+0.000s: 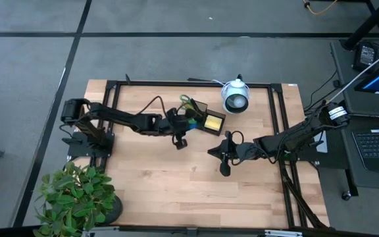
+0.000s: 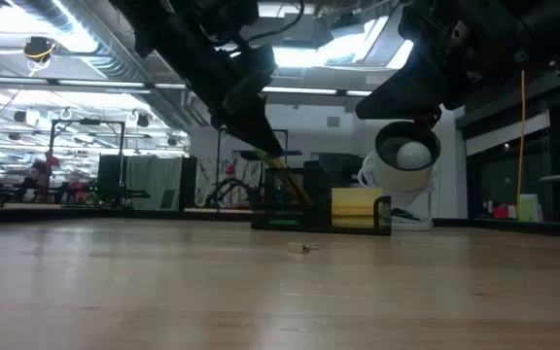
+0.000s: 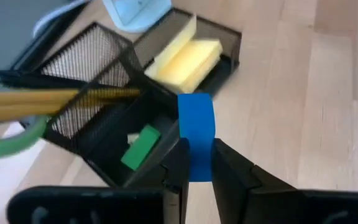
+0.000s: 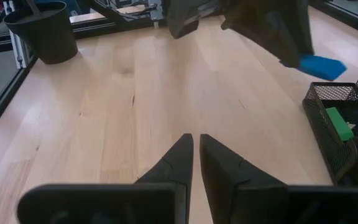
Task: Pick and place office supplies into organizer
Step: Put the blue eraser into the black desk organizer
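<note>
The black mesh organizer [image 1: 202,118] stands at the table's far middle. It holds a yellow sticky-note pad [image 3: 185,59], a green piece [image 3: 140,146], wooden pencils [image 3: 42,102] and green-handled scissors [image 3: 5,146]. My left gripper [image 3: 197,146] hovers just left of the organizer, shut on a blue piece [image 3: 196,124], also seen in the right wrist view as the blue piece [image 4: 322,65]. My right gripper [image 4: 196,140] is shut and holds nothing above bare table, right of centre as right gripper [image 1: 221,157]. My left gripper pinches the blue piece by its lower end [image 3: 196,167] between its two fingers. The rest of the piece sticks out past the fingertips. The fingers slant downward from the table's left side. The piece is lifted clear, over the organizer's near wall.
A white round lens-faced device [image 1: 235,97] stands just right of the organizer at the far edge. A potted plant [image 1: 77,197] fills the near left corner. A small scrap [image 2: 299,248] lies on the table in front of the organizer. Bare wood spans the table's near middle.
</note>
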Tool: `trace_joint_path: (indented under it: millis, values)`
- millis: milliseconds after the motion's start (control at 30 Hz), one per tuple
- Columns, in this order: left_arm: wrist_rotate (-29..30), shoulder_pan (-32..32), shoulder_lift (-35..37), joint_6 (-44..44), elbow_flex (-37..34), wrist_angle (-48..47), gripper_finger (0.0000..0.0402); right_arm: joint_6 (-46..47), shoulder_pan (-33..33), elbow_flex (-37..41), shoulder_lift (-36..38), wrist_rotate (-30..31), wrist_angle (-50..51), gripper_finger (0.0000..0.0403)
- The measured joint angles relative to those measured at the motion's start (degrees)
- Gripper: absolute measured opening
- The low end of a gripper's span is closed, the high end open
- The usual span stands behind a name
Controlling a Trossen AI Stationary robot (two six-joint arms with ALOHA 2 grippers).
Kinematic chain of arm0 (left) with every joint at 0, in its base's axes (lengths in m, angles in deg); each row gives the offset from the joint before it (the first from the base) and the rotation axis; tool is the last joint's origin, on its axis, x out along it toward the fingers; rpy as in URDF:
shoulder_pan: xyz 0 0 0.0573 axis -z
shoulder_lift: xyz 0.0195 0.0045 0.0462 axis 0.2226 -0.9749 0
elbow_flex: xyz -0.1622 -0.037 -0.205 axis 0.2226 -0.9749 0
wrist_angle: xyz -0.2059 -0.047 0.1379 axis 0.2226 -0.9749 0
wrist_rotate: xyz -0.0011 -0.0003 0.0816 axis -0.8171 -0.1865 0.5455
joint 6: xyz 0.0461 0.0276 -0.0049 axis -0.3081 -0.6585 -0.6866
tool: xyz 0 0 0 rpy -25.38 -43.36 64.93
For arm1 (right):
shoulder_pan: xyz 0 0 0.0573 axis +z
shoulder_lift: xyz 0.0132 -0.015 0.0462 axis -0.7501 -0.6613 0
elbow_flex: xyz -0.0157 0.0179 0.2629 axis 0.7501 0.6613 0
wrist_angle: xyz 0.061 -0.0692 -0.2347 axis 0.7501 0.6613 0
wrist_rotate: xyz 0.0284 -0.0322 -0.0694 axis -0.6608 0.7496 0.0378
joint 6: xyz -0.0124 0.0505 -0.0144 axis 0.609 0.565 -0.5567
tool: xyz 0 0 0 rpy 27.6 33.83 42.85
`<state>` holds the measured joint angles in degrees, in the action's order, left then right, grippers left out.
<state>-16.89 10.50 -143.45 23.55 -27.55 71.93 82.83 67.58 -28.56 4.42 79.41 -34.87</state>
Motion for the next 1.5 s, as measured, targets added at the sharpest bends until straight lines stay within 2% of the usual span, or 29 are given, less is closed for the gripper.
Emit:
trace_joint_path:
  millis: [267, 533, 1000, 1300, 1500]
  values:
    - [2.04, -2.13, -1.19, -0.84, 0.09, 3.46, 0.0047, 0.04, -0.02, 0.0, 0.0, 0.0, -0.07, 0.0035]
    - [1.7, -5.8, -1.73, -1.87, 0.11, 3.08, 0.0047, 0.0, -0.02, 0.0, 0.0, 0.0, -0.55, 0.0035]
    - [1.3, -9.54, -9.56, -2.81, 0.11, 4.7, 0.0048, -0.04, -0.01, 0.0, 0.0, -0.01, -0.48, 0.0035]
    - [1.21, -9.83, -9.67, -2.38, 0.11, 6.2, 0.0061, -0.07, -0.01, 0.0, 0.0, -0.01, -0.39, 0.0035]
    - [-1.7, -9.8, -9.66, -1.44, 0.11, 6.2, 0.0079, -0.07, -0.02, 0.0, 0.0, 0.0, -0.4, 0.0035]
